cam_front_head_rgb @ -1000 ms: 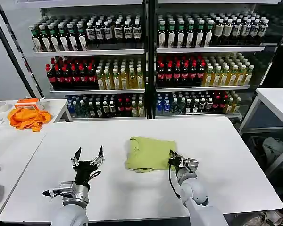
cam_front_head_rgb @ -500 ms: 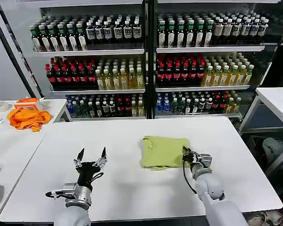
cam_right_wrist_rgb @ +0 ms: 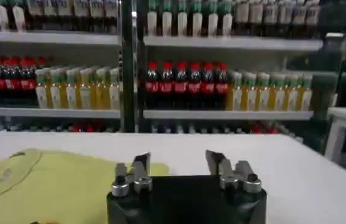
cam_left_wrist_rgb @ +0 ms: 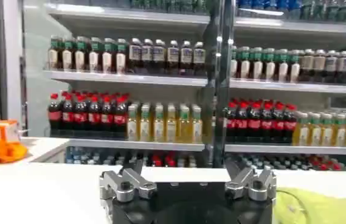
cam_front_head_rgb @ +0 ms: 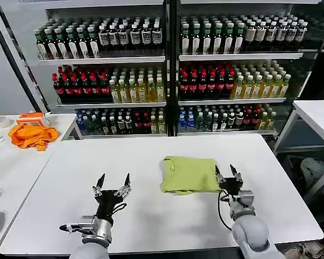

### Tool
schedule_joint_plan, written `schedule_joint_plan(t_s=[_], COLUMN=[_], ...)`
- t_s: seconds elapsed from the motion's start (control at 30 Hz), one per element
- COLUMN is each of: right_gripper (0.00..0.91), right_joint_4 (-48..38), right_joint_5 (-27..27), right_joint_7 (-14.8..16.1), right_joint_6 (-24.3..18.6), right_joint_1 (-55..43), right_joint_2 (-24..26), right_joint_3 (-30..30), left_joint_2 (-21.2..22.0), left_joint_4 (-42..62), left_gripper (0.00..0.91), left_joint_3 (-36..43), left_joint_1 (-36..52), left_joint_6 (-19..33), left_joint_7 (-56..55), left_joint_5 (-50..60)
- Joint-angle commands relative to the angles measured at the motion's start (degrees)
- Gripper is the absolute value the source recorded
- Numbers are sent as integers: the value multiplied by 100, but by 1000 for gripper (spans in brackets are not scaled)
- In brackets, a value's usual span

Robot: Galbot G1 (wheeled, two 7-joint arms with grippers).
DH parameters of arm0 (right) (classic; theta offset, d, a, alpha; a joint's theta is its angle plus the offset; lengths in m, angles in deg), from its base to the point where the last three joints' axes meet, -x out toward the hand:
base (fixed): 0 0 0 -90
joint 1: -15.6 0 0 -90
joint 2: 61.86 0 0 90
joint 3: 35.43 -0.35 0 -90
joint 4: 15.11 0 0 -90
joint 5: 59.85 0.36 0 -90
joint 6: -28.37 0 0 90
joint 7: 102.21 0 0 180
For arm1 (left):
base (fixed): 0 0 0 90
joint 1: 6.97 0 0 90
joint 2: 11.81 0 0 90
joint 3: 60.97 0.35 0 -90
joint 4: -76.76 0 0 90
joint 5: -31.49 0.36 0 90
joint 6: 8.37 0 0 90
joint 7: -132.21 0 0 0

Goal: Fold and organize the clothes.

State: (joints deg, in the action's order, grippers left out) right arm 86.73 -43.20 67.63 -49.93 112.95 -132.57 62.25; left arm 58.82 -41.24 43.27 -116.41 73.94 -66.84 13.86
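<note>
One T-shirt (cam_front_head_rgb: 188, 175) lies on the white table (cam_front_head_rgb: 151, 216), folded into a soft, roughly square packet of yellow-green cotton. Its top is smooth with a few shallow creases, and a bit of the collar shows at the left corner. It sits toward the right of the table's middle. From the right wrist camera the same cloth (cam_right_wrist_rgb: 51, 189) is a pale, matte sheet with a rounded fold, lying flat just ahead of the tool.

Two grippers are over the table, one on each arm. The right gripper (cam_front_head_rgb: 228, 175) is at the shirt's right edge, its two thin dark fingers pointing up and spread apart with nothing between them; whether a finger touches the cloth I cannot tell. The left gripper (cam_front_head_rgb: 113, 183) stands well apart from the shirt, over bare table near the front edge, its two pointed fingers also spread wide and empty. Both tools have black bodies with grey metal knuckles, seen close in the wrist views (cam_left_wrist_rgb: 188, 185) (cam_right_wrist_rgb: 185, 173).

One heap of bright orange cloth (cam_front_head_rgb: 31, 135), crumpled and loose, rests on a second white table (cam_front_head_rgb: 11, 167) at the left. Behind stand two glass-fronted coolers (cam_front_head_rgb: 170, 65), each with several shelves packed with bottles (cam_front_head_rgb: 205, 83) with red, green, yellow and white caps or labels.
</note>
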Motion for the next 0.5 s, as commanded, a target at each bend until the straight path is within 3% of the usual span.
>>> schedule_joint_plan(t_s=[0.03,0.37,0.5], right_gripper=[907,907,907], right_joint_4=[1453,1879,2004], right_joint_5=[-534,-387,-502], right_joint_7=[183,346,262], right_joint_6=[-595,-491,-547], right_joint_1=[1855,2440,2524], right_joint_2=[86,103,85], right_joint_3=[-805,-1114,-1116], left_joint_2=[126,201,246], left_joint_4=[-95,-245,-303], left_gripper=[907,907,907], left_joint_3=[329,460,471], left_joint_1=[-59,-201,-288], left_joint_6=[-22,-63,-62], left_joint_7=[14,39,44], left_joint_5=[185,261,295])
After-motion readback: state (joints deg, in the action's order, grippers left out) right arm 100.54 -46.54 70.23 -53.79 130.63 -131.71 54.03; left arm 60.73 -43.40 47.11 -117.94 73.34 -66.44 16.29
